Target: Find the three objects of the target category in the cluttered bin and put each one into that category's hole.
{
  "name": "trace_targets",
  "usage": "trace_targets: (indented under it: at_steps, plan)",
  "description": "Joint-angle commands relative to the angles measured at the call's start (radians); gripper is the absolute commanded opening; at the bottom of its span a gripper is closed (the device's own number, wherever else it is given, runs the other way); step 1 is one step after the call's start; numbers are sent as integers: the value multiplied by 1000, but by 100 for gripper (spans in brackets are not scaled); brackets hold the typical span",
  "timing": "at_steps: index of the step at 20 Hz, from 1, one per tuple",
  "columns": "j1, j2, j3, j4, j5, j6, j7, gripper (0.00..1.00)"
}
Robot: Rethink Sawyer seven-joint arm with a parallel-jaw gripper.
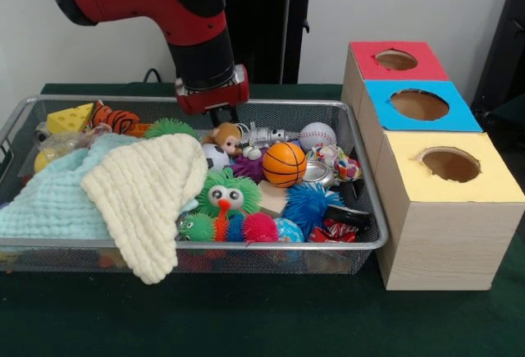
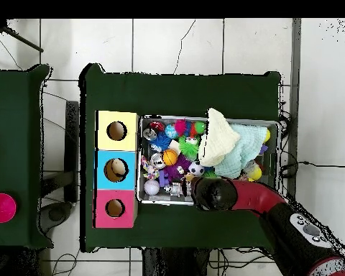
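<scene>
The silver wire-mesh bin holds a heap of toys and cloths. A brown monkey plush with a tan face lies at the bin's far side. My gripper hangs straight over it, at or just above its head. An orange striped tiger plush lies at the far left corner. The red-topped hole is in the farthest of three boxes right of the bin. In the overhead view the arm's wrist covers the gripper and the monkey, and the red hole is left of the bin.
A cream cloth and a light blue cloth cover the bin's left half. An orange basketball toy, a baseball, a green spiky creature and a blue spiky ball lie right. Blue hole and yellow hole are nearer.
</scene>
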Motion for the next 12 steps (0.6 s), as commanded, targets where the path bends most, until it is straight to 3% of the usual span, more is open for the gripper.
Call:
trace_targets:
  at_steps: [1,12]
  plan:
    - [-4,-12,47,-48,-71,-125,10,0]
    - [-6,-29,56,-29,-63,-112,31,0]
